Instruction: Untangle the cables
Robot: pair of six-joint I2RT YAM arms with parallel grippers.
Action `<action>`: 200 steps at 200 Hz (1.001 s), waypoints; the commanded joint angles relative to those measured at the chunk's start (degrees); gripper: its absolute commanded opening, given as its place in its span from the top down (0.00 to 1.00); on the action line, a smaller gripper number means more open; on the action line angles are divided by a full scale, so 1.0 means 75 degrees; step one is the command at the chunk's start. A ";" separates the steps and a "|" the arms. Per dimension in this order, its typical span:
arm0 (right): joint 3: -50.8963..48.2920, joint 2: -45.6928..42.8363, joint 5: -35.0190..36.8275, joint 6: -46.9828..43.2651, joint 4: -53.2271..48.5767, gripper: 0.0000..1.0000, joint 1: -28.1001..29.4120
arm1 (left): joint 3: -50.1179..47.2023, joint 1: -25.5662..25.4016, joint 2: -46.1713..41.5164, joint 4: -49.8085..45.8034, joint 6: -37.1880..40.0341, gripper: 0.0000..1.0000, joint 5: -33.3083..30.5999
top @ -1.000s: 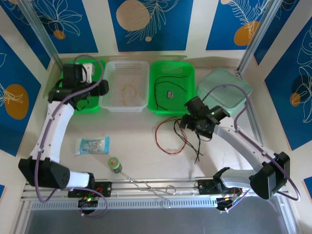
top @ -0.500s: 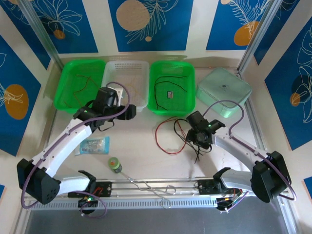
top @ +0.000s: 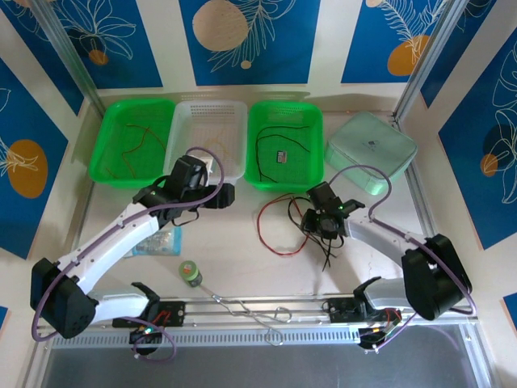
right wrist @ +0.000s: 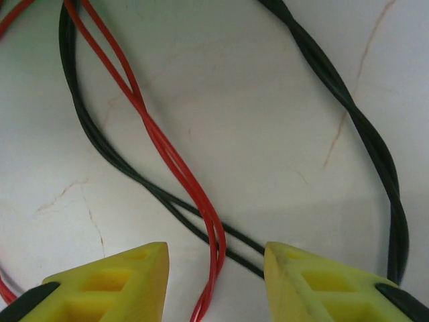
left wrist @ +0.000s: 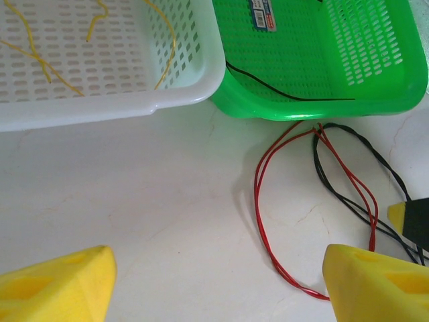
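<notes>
Cables lie tangled mid-frame, below the right green tray. Right gripper spread, straddling red and black strands; left gripper spread, empty. Risk: pinching both colours together tightens the twist.

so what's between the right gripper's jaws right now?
In the right wrist view, the red cables run down through the gap of the right gripper, and the black cables cross them there. The jaws stand apart.
</notes>
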 commanded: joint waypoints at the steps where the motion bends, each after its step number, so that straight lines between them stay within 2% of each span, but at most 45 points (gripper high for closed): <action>1: -0.0072 0.0247 -0.0261 -0.0492 0.0422 0.60 -0.0161 | -0.0099 -0.0105 -0.0191 0.0087 -0.0147 0.20 -0.0150; 54: -0.0148 0.0658 -0.0687 -0.0878 0.0941 0.67 -0.0184 | -0.0130 -0.0117 -0.0264 0.0072 -0.0181 0.20 -0.0157; 127: -0.0314 0.0872 -0.0697 -0.1050 0.1148 0.81 -0.0187 | -0.0083 -0.0128 -0.0271 -0.0019 -0.0194 0.22 -0.0183; 138: -0.0322 0.0813 -0.0685 -0.1086 0.1116 0.84 -0.0165 | -0.0106 -0.0132 -0.0305 -0.0040 -0.0194 0.22 -0.0208; 164: -0.0191 0.0502 -0.0580 -0.1170 0.0808 1.00 -0.0050 | -0.0110 -0.0133 -0.0350 -0.0107 -0.0200 0.22 -0.0233; 200: -0.0057 -0.0170 -0.0512 -0.1183 0.0266 1.00 0.0087 | -0.0107 -0.0132 -0.0398 -0.0075 -0.0318 0.22 -0.0236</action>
